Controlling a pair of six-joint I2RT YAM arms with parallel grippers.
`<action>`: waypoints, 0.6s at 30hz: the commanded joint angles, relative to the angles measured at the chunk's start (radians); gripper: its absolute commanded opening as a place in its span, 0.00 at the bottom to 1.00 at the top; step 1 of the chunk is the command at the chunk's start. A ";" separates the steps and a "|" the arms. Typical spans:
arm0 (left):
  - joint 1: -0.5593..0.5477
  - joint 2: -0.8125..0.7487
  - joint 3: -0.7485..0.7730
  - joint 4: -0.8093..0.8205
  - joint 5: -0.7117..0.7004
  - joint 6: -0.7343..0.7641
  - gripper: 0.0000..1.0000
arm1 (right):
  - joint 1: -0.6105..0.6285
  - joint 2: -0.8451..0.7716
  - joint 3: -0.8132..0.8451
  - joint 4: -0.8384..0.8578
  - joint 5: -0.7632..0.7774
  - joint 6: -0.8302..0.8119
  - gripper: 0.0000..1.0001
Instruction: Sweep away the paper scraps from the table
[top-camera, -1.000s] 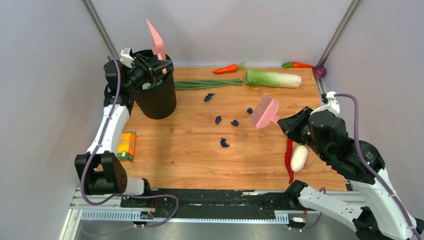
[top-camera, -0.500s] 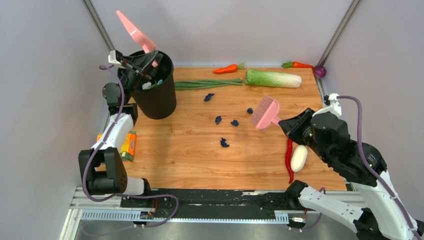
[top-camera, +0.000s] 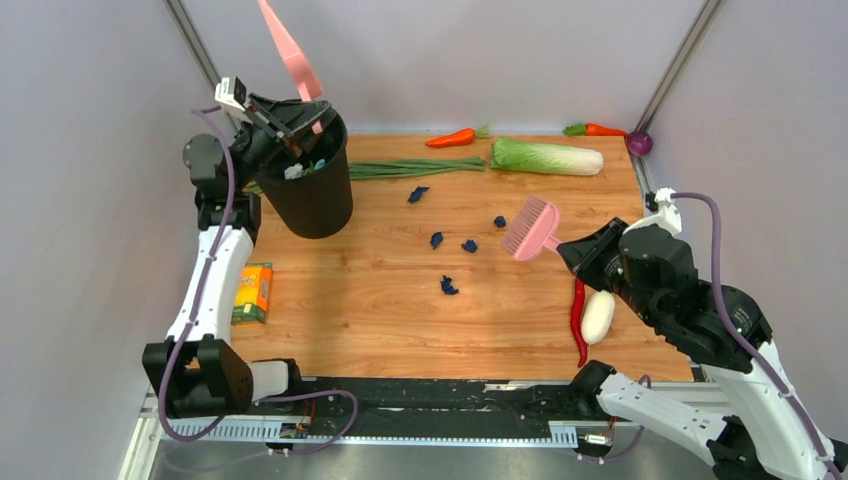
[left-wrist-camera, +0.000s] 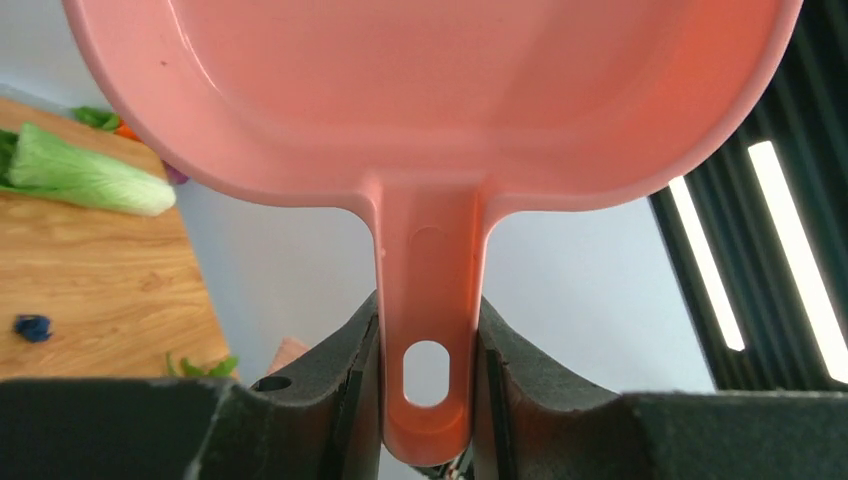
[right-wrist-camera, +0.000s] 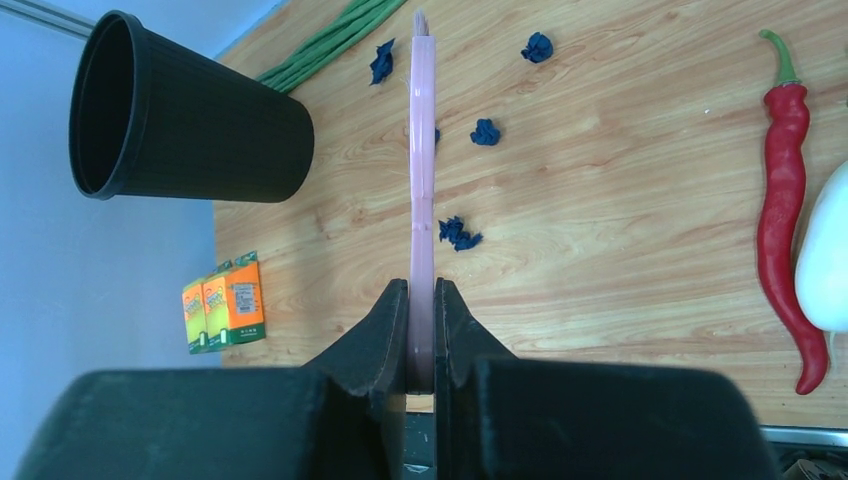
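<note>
Left gripper (left-wrist-camera: 428, 330) clamps the pink dustpan (top-camera: 288, 45) handle, pan raised above the black bin (top-camera: 318, 200). Right gripper (right-wrist-camera: 421, 320) pinches the pink brush (top-camera: 530, 227), well right of bin. Paper scraps (top-camera: 437, 239) scattered on table (top-camera: 380, 320), right of bin.

Above the black bin (top-camera: 312, 195), we see the pink dustpan (top-camera: 290, 50) cut off by the upper edge of the picture. Inside the bin lie some pale bits (top-camera: 293, 171), too small for us to name. Away from the bin, the pink brush (right-wrist-camera: 423, 180) half hides one paper scrap (right-wrist-camera: 438, 136).
</note>
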 joint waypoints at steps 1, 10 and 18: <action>-0.059 -0.060 0.262 -0.731 0.003 0.543 0.00 | -0.001 0.028 0.024 0.031 -0.003 -0.036 0.00; -0.260 -0.028 0.653 -1.649 -0.375 1.109 0.00 | -0.001 0.094 -0.018 0.156 -0.088 -0.043 0.00; -0.533 -0.025 0.653 -1.938 -0.766 1.258 0.00 | -0.003 0.198 -0.039 0.259 -0.191 -0.040 0.00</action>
